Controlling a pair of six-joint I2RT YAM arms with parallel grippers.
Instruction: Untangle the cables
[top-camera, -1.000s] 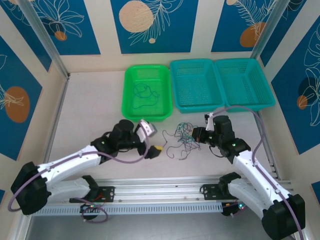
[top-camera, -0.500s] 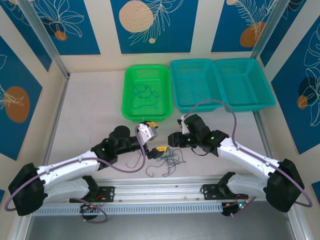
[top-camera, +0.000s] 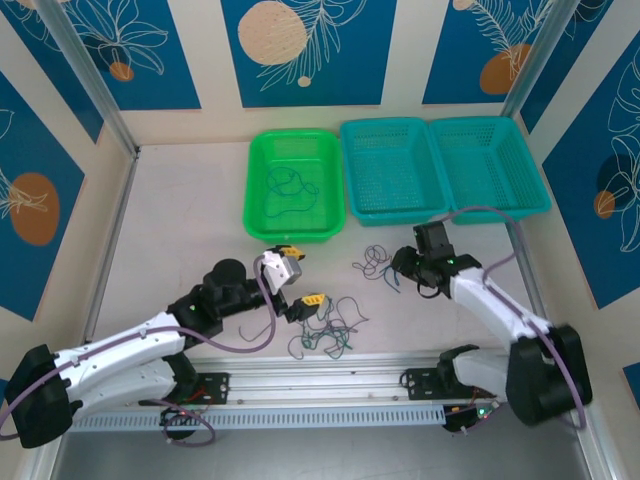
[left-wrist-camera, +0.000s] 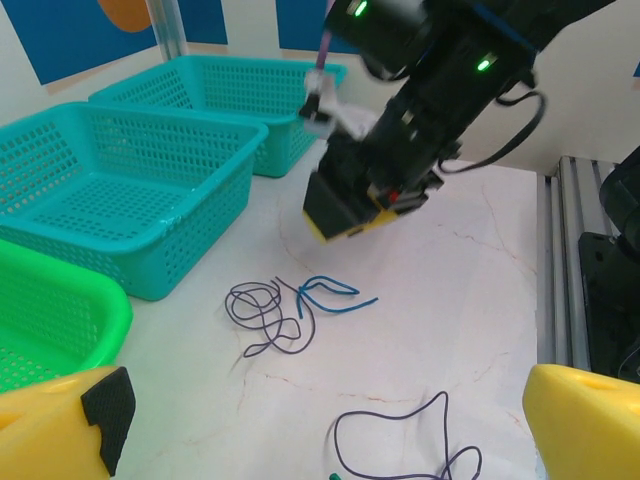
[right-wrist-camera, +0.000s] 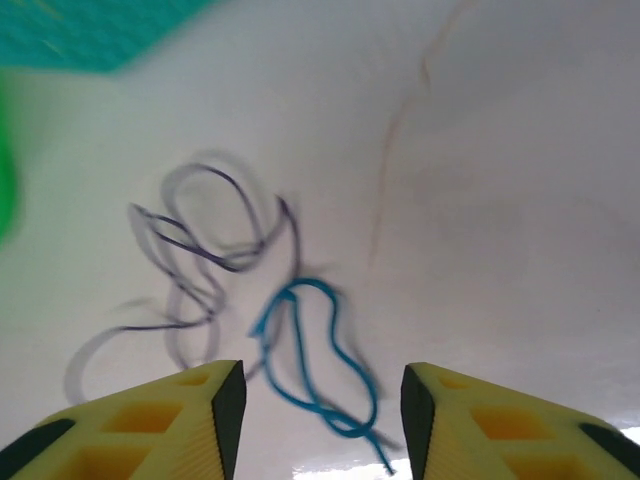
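A clump of thin dark blue, green and black cables (top-camera: 325, 336) lies near the table's front edge. Just behind it, my left gripper (top-camera: 300, 276) is open and holds nothing. Two loose strands lie further right: a curly dark wire (top-camera: 372, 262) (left-wrist-camera: 262, 314) (right-wrist-camera: 200, 245) and a short blue wire (left-wrist-camera: 331, 293) (right-wrist-camera: 315, 365). My right gripper (top-camera: 398, 267) (left-wrist-camera: 350, 208) hovers open just right of them. In the right wrist view, the blue wire lies between its yellow fingers (right-wrist-camera: 150, 425). Another dark loop (left-wrist-camera: 400, 440) lies in front of my left gripper (left-wrist-camera: 320, 435).
A green basket (top-camera: 258, 215) at the back holds one dark wire (top-camera: 288, 188). Two teal baskets (top-camera: 392, 170) (top-camera: 490, 165) stand to its right, also visible in the left wrist view (left-wrist-camera: 120, 180). An aluminium rail (top-camera: 320, 385) runs along the near edge.
My right gripper reached left to the clump, then drew back right, leaving two loose strands near it. The clump has slid toward the near edge. My left gripper has risen slightly.
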